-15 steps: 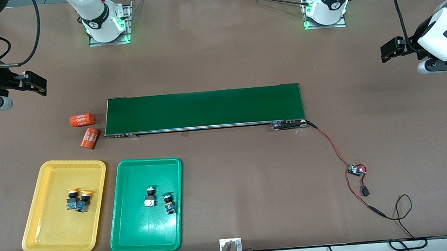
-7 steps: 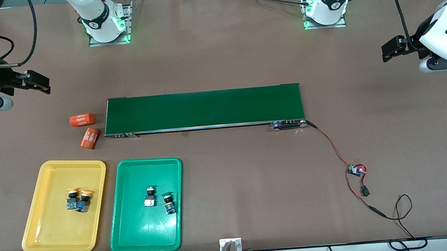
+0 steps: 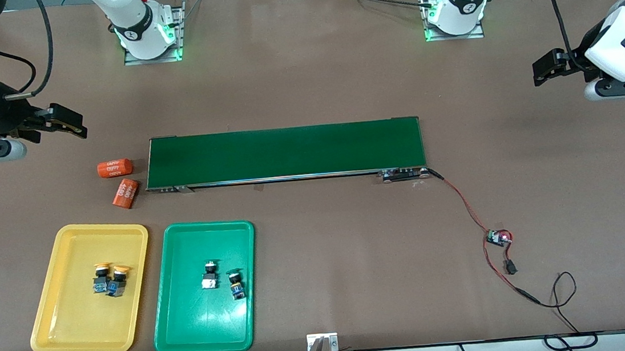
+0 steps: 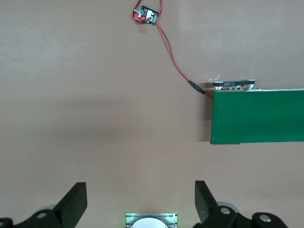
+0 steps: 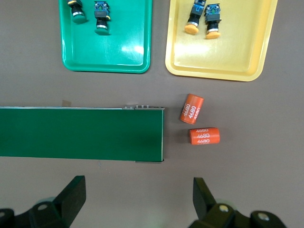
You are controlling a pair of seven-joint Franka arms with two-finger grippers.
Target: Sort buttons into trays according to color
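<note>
cut off: green tray [image 5: 107, 66], yellow tray [image 5: 218, 73] at right wrist view's edge | conveyor belt [image 4: 259, 116] cropped, left wrist view

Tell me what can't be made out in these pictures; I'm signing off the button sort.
- Green-capped buttons: cap colour too small and dark in the front view; cut by the frame edge in the right wrist view.
- Green tray and yellow tray: only partly in the right wrist view.
- Left wrist view: no trays in frame, but table and conveyor belt.
</note>
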